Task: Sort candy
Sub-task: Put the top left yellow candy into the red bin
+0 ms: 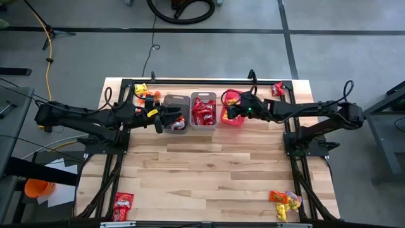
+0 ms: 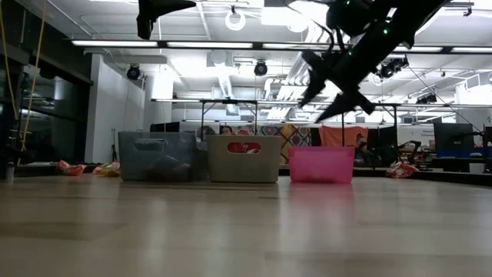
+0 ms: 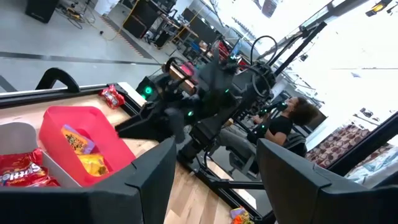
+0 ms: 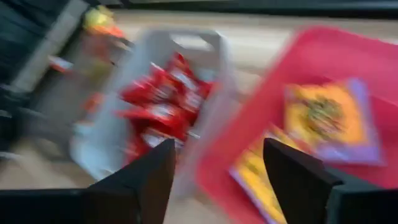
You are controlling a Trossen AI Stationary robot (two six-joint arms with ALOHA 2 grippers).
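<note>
Three bins stand in a row at the far middle of the table: a dark grey bin (image 1: 176,104), a light grey bin (image 1: 204,98) full of red candy (image 4: 158,106), and a pink bin (image 1: 233,120) with yellow and orange candy (image 4: 323,115) lying in it. My right gripper (image 4: 217,149) hangs open just above the pink bin (image 2: 321,164), empty. My left gripper (image 3: 216,149) stands open and empty, level above the dark grey bin (image 2: 157,156).
Loose candy lies in heaps at the table's corners: far left (image 1: 142,90), far right (image 1: 278,88), near left (image 1: 122,206) and near right (image 1: 285,204). The wide wooden tabletop (image 1: 209,171) lies in front of the bins. A person (image 3: 289,118) sits beyond the table.
</note>
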